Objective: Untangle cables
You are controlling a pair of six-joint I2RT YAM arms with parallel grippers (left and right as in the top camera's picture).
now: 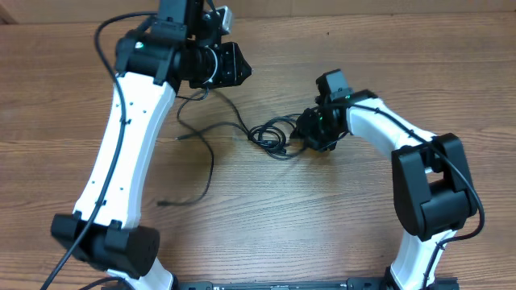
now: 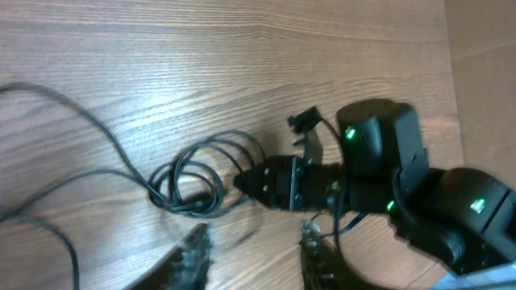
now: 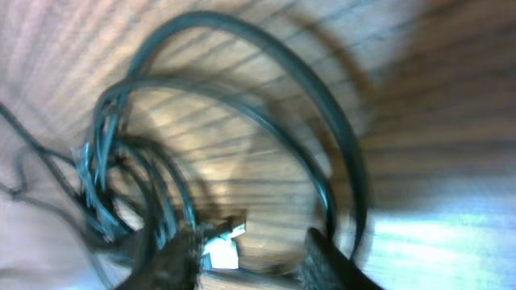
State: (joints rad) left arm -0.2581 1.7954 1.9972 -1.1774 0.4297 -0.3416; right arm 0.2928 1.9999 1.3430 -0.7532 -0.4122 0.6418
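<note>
Thin black flexible cables (image 1: 272, 135) are lying on a brown wood-grain desk (image 1: 339, 225), part of them bunched into a small coil (image 2: 193, 181) of several overlapping loops near the middle of the desk.

From the coil, loose strands are running out to the left. One is curving up and away towards the far edge. Another is sweeping down in a long arc and ending in a small plug end (image 1: 162, 203) well apart from the coil.

The white right arm (image 1: 379, 121) is reaching in from the right of the coil. The right arm's fingers (image 2: 250, 181) are sitting low over the desk, their tips just at the coil's right edge. In the right wrist view these fingers (image 3: 173, 258) are standing apart, and the loops of the coil (image 3: 101, 153) are filling the frame directly ahead. The view is blurred, so I cannot tell whether a strand is touching them; nothing is pinched between them.

The white left arm (image 1: 121, 161) is standing left of the coil. The left arm's fingers (image 2: 192, 256) are hovering above and beyond the coil, spread apart and released, with only bare desk between them.
</note>
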